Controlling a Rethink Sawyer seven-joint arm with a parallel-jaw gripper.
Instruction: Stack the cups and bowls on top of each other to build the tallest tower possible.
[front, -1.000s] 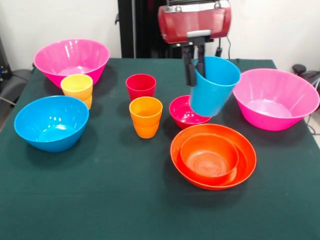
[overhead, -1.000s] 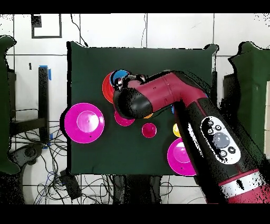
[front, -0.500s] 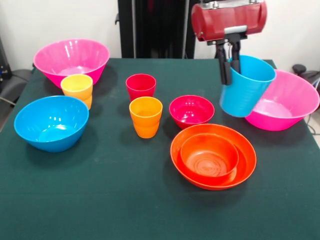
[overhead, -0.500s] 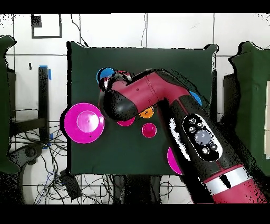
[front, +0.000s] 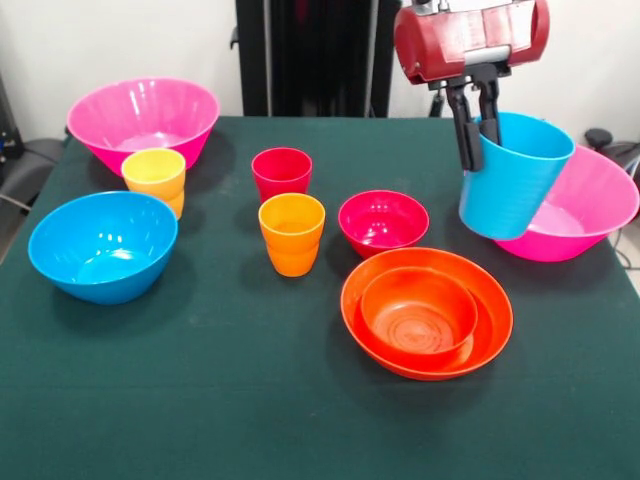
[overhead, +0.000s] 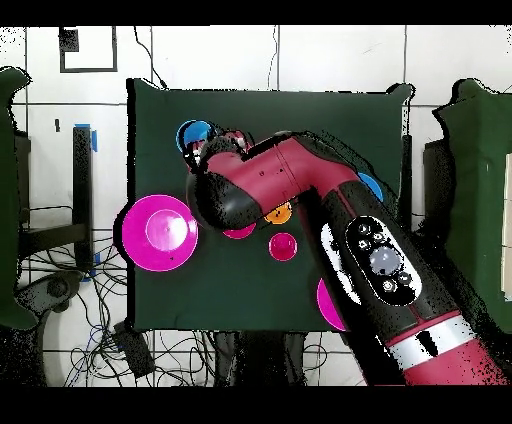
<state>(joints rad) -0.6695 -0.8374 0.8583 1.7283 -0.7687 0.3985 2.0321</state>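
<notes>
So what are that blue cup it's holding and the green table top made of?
The blue cup in the end effector looks like fairly matte moulded plastic: smooth thin wall, no bright highlights. The table cover looks like matte dark green cloth or felt, with no reflections; I can't tell which.

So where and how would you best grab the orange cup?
By its rim, from straight above, one finger inside and one outside the wall. The orange cup stands upright, mouth open, apart from the red cup behind it and the crimson bowl beside it. The gripper holds the blue cup the same way.
</notes>
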